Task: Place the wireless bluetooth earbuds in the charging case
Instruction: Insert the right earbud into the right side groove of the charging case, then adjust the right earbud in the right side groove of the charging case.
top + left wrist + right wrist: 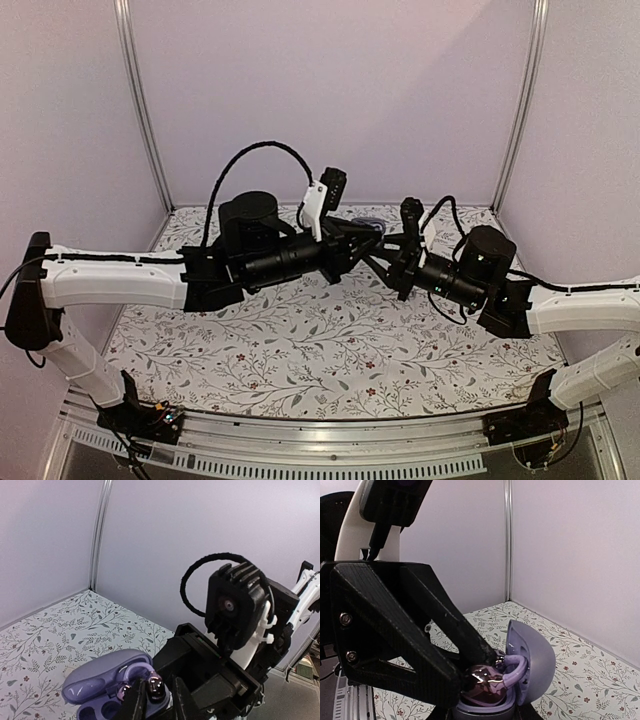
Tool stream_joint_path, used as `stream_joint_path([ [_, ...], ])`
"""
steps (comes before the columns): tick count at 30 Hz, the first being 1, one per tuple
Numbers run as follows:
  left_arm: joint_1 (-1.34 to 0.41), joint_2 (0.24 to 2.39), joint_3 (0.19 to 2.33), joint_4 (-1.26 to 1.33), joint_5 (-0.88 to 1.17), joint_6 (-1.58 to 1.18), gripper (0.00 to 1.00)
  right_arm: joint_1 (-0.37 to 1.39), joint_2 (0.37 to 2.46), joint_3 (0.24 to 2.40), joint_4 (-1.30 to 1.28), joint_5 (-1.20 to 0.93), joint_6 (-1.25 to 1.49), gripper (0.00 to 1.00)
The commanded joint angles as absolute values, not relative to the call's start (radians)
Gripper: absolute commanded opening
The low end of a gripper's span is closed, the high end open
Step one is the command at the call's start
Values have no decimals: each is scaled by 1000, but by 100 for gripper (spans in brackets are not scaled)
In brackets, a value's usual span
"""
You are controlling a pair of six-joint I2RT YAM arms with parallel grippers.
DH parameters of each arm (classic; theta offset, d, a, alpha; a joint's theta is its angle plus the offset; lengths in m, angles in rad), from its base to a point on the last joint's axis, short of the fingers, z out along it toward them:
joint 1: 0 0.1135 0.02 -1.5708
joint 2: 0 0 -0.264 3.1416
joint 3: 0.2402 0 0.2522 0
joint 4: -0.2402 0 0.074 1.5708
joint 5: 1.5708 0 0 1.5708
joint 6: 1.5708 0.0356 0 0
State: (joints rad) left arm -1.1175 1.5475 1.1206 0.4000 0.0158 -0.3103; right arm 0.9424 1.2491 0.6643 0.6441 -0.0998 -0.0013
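Note:
The purple charging case (100, 680) is lifted off the table with its lid open, seen small where the arms meet (368, 222). My right gripper (388, 252) holds it from the right, shut on its base (485, 711). A glossy dark-maroon earbud (487, 685) lies in the base, its lilac ear hook (517, 667) curving up against the lid (537, 662). My left gripper (157, 701) reaches in from the left with the earbud (156, 689) between its tips. The jaws stand slightly apart: one finger (134, 702) touches the earbud, and a small gap shows at the other (182, 700).
Below lies the floral tablecloth (330, 350), closed in by pale walls and metal posts (140, 100). The right arm's black wrist housing (240, 605) and cable loop hang close behind the case. Both arms cross the middle of the table.

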Motion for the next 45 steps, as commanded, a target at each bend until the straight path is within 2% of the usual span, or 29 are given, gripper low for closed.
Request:
stream_joint_path([
  [1,-1131,1530,1086,353,19,-305,20,946,1220,696,753,-68,33,0],
  [13,-1133,1467,1050,341,74,-270,25,944,1220,690,756,-73,24,0],
  [21,-1107,1370,1062,206,52,-179,33,942,1204,669,744,-148,-31,0],
  [25,-1082,1321,1078,130,122,-105,35,942,1192,661,726,-205,-68,0],
  [34,-1075,1271,1167,-94,213,114,32,942,1189,663,655,-371,-164,0],
  [45,-1075,1331,1247,-196,222,155,29,943,1241,683,630,-452,-77,0],
])
